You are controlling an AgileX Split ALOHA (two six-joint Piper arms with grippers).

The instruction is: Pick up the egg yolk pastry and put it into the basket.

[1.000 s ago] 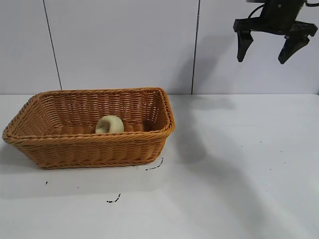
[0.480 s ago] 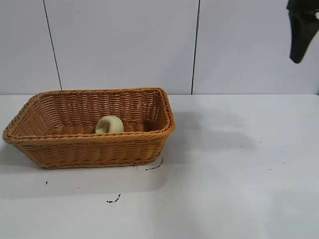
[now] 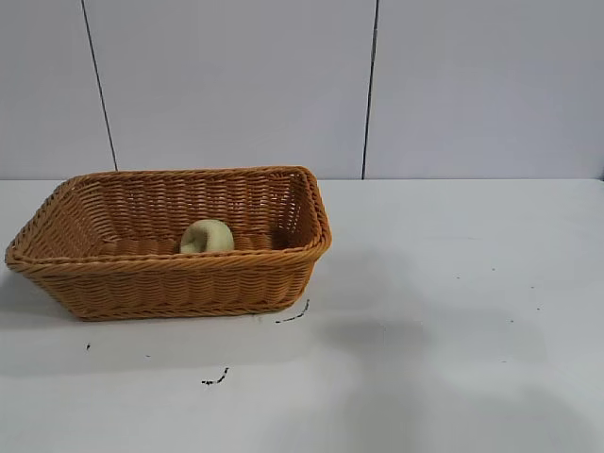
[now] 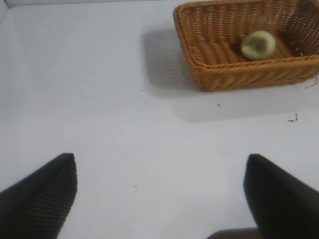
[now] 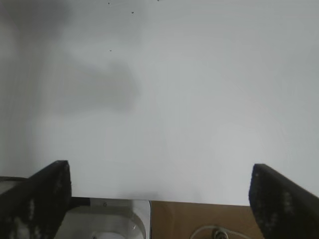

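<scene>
Egg yolk pastry point(image 3: 208, 236): pale yellow-green, rounded, dimpled, lying inside wicker basket point(image 3: 170, 283) on desk point(image 3: 453, 311). Right tool point(image 5: 159, 199) & left tool point(image 4: 159, 194) both spread wide, empty.

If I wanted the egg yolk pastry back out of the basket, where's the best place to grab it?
Grip the egg yolk pastry across its rounded sides, coming straight down from above. It sits low on the floor of the basket, whose flared walls block any sideways approach, and its small domed shape probably suits a pinch across the widest part.
</scene>
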